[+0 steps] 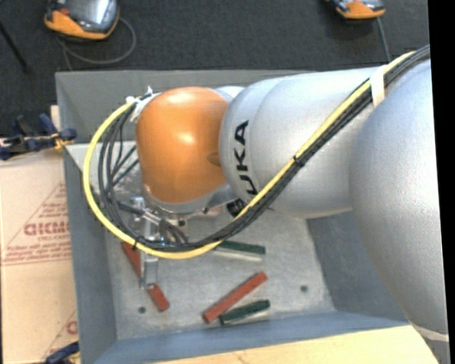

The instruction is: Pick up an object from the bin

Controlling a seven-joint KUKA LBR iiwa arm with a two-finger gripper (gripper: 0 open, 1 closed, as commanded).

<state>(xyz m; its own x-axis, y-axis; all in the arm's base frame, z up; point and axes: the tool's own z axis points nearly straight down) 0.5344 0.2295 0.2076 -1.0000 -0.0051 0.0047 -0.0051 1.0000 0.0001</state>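
Observation:
My gripper [149, 273] reaches down at the bin's left side, under the arm's orange cover. It is right over the middle of a red-orange stick [158, 298] that lies slanted on the floor there, with one end showing above-left of the gripper and the other below-right. Whether the stick is gripped I cannot tell. Another red stick [234, 298] lies slanted near the front wall, to the gripper's right. A dark green stick [245, 312] lies just under that one.
Another green stick [241, 250] pokes out from under the arm near the bin's middle. The arm and its looped cables cover the bin's back half. The left wall stands close to the gripper.

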